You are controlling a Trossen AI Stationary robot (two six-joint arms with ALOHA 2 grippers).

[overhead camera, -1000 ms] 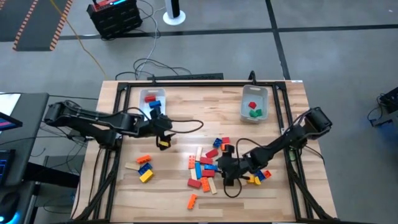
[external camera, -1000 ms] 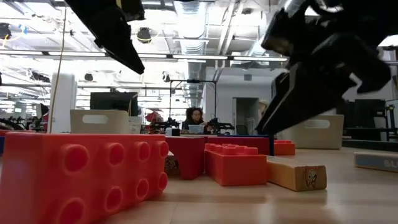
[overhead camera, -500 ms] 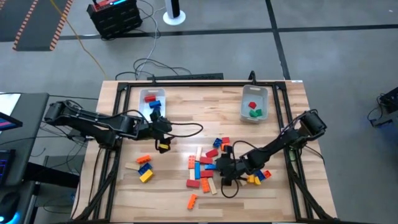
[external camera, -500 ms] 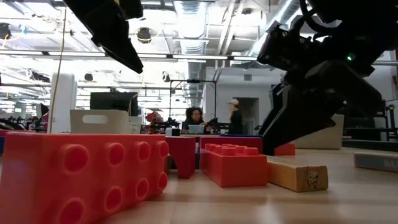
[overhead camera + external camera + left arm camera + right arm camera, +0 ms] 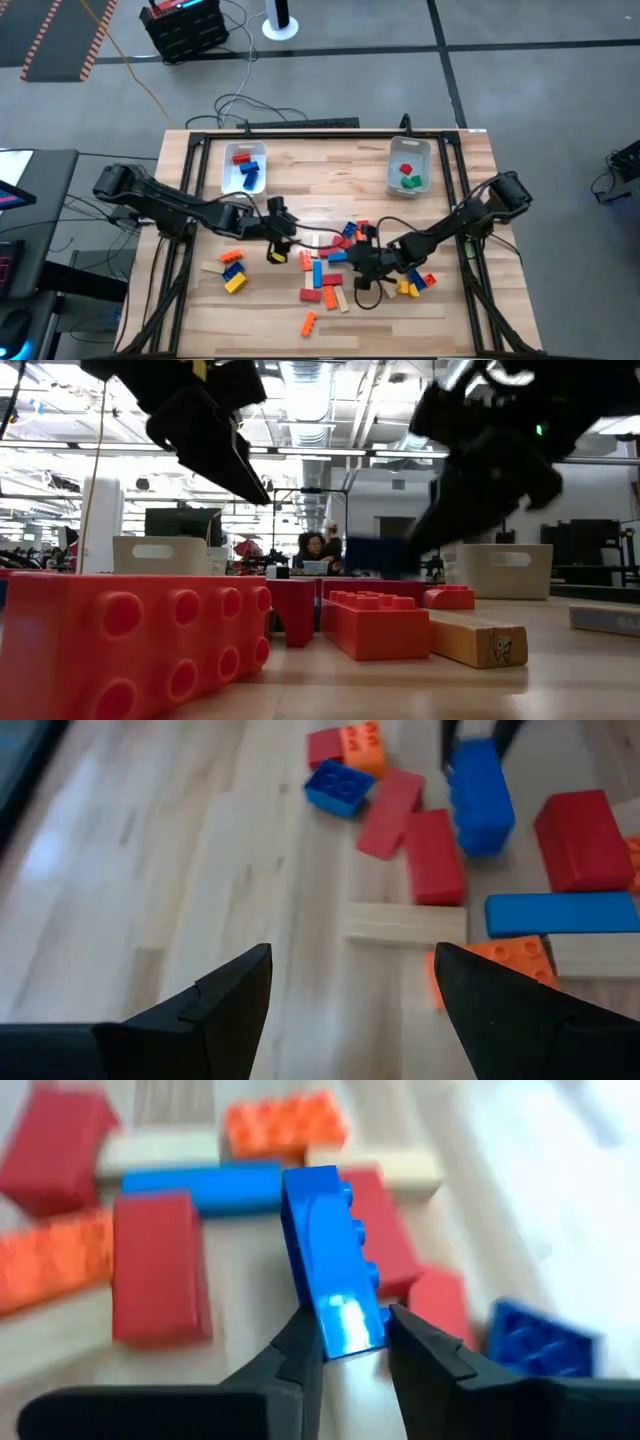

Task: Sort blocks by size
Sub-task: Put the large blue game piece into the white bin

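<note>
Right gripper (image 5: 345, 1342) fingers clamped on blue block (image 5: 330, 1260): lift straight, clear pile. Left gripper (image 5: 350, 1000) fingers wide, empty; keep yours mid-worktop, apart.

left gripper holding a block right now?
No: the left gripper is open and empty, its fingers spread above bare table short of the blocks.
</note>
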